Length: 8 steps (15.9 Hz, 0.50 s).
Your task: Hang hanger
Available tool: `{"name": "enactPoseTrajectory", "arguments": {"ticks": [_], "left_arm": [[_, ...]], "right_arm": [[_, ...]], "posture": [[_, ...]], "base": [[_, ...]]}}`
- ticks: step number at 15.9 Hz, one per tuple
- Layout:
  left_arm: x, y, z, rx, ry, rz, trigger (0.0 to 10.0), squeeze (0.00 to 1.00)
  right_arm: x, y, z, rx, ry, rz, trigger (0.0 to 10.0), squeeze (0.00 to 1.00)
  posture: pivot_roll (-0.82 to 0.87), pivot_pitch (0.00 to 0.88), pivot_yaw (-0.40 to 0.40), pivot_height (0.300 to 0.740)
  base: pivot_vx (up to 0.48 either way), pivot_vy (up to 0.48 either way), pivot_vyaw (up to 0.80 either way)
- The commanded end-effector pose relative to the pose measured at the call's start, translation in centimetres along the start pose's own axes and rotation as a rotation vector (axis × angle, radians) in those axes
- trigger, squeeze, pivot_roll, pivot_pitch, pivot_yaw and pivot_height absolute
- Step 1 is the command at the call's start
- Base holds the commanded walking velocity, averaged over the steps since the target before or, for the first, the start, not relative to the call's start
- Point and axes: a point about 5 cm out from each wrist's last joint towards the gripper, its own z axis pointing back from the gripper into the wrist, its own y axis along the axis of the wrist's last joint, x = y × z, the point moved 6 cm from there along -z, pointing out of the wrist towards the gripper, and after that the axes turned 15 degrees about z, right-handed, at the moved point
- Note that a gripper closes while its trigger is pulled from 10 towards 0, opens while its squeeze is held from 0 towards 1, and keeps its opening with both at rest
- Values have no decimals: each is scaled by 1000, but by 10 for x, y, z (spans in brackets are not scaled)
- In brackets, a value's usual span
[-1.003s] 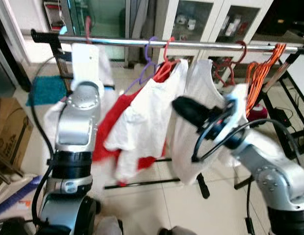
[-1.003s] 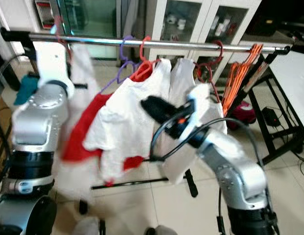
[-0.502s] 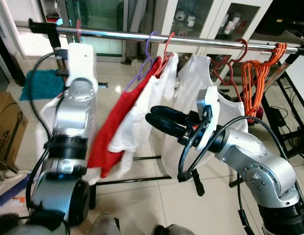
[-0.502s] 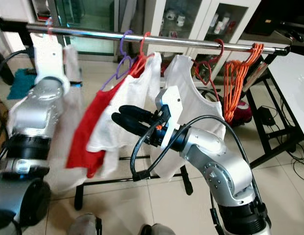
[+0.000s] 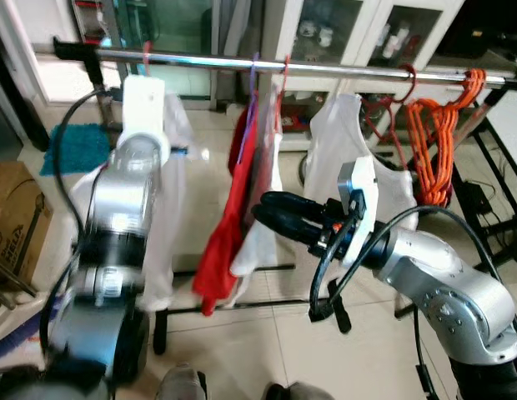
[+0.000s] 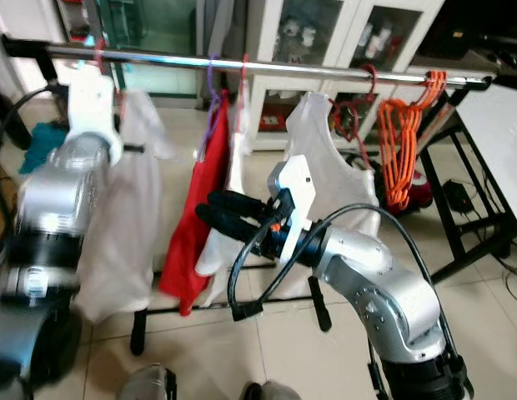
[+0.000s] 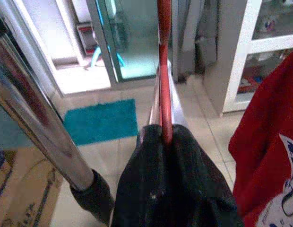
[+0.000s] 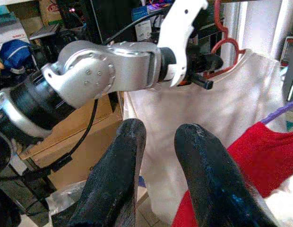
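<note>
Two garments near the middle of the clothes rail (image 5: 325, 67), a red shirt (image 5: 233, 225) and a white shirt (image 5: 263, 225) behind it, now hang almost straight down from their purple and red hooks; half a second ago they were swung out to the left and fanned wide. That settling suggests the right pincer (image 5: 271, 212) has let them go and they sit securely on the rail.

The right pincer hovers just right of those shirts, its two black fingers (image 8: 123, 175) slightly parted with nothing between them, apparently released and touching no cloth.

The left pincer (image 7: 163, 142) is raised to the far left end of the rail, clenched on the red hanger (image 7: 163, 71), whose thin stem rises from between its fingertips close beside the chrome bar. A pale garment (image 6: 125, 208) drapes below this hanger. Whether the hook already rests over the rail cannot be told; I judge the hanging step close to done, with release still ahead.
</note>
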Motion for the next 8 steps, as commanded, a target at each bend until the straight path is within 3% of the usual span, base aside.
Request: {"name": "enactPoseTrajectory", "arguments": {"ticks": [1,3,5,6,7,8], "left_arm": [[1,-44,2,-165,14,-26,10000,0],[5,-53,8,-194,-10,-16,10000,0],[4,-46,7,-171,-8,-14,10000,0],[6,-40,7,-160,-24,26,10000,0],[7,-38,8,-156,-29,38,10000,1000],[6,-37,11,-148,-24,63,10000,1000]], "right_arm": [[3,3,3,8,-19,17,10000,0],[0,7,1,38,9,-2,10000,0],[-10,14,3,75,70,-4,10000,0],[-8,14,4,70,61,6,10000,0],[-8,14,4,71,58,7,10000,0],[-7,14,4,74,55,9,10000,0]], "posture": [[48,86,-119,740],[48,76,-115,740],[44,68,-112,740],[43,66,-110,740],[42,67,-108,740],[44,66,-107,740]], "base": [[0,0,0],[0,0,0],[0,0,0],[0,0,0],[0,0,0],[0,0,0]]}}
